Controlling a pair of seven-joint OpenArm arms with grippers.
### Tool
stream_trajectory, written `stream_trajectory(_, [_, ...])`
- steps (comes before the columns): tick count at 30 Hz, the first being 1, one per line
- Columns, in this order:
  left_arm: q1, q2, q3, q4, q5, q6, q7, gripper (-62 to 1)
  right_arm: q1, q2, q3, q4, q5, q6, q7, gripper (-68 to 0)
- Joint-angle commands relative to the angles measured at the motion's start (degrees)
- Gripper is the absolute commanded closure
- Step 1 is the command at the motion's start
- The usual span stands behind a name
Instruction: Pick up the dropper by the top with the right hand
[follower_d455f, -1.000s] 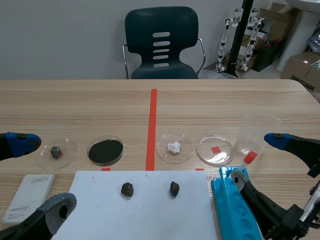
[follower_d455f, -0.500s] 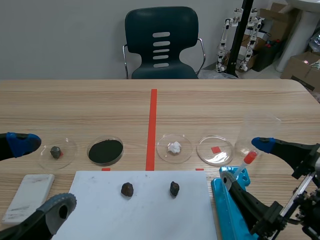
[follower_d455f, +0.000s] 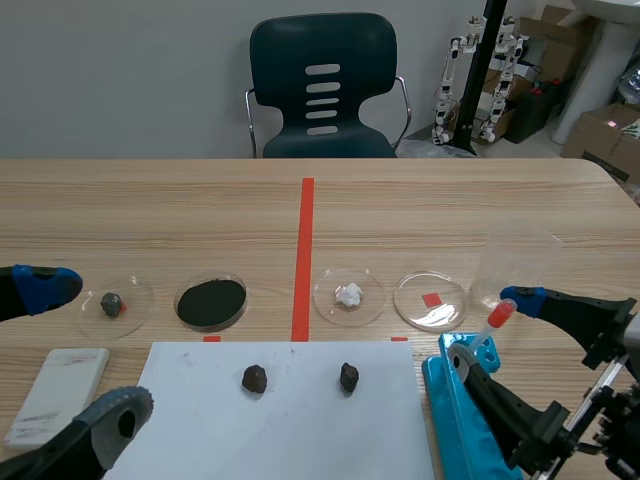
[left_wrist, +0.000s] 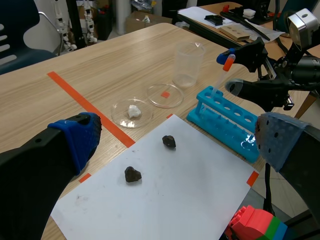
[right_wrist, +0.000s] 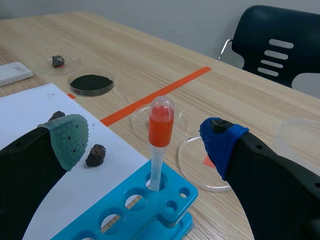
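Note:
A dropper with an orange-red bulb (right_wrist: 161, 125) stands upright in a blue tube rack (right_wrist: 131, 218); it also shows as the dropper (follower_d455f: 499, 317) in the scene view and the dropper (left_wrist: 227, 64) in the left wrist view. My right gripper (right_wrist: 145, 137) is open, its two pads on either side of the bulb without touching it. In the scene view the right gripper (follower_d455f: 488, 328) brackets the dropper top. My left gripper (follower_d455f: 60, 345) stands open at the table's near left, over the white paper's (follower_d455f: 290, 410) left edge, holding nothing.
Two dark stones (follower_d455f: 254, 378) lie on the paper. A row of petri dishes holds a small rock (follower_d455f: 112, 302), black powder (follower_d455f: 211, 302), white material (follower_d455f: 348, 295) and a red square (follower_d455f: 430, 300). A clear beaker (follower_d455f: 513, 268) stands behind the rack. A white box (follower_d455f: 60, 392) lies near left.
My right gripper has moved left and its fingers have come in around the dropper's bulb. The left arm has kept still.

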Motion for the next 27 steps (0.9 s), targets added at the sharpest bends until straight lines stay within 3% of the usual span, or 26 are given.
stream_trajectory(1, [-0.2, 0.3, 0.2, 0.5, -0.8, -0.1, -0.9, -62.3, 0.3, 0.0, 0.5, 0.3, 0.4, 0.0, 1.1, -43.2])
stream_trajectory(10, [-0.2, 0.3, 0.2, 0.5, -0.8, -0.1, -0.9, -62.3, 0.3, 0.0, 0.5, 0.3, 0.2, 0.0, 1.6, -31.5])
stream_trajectory(27, [-0.2, 0.3, 0.2, 0.5, -0.8, -0.1, -0.9, -62.3, 0.0, 0.3, 0.5, 0.3, 0.2, 0.0, 3.0, -31.5])
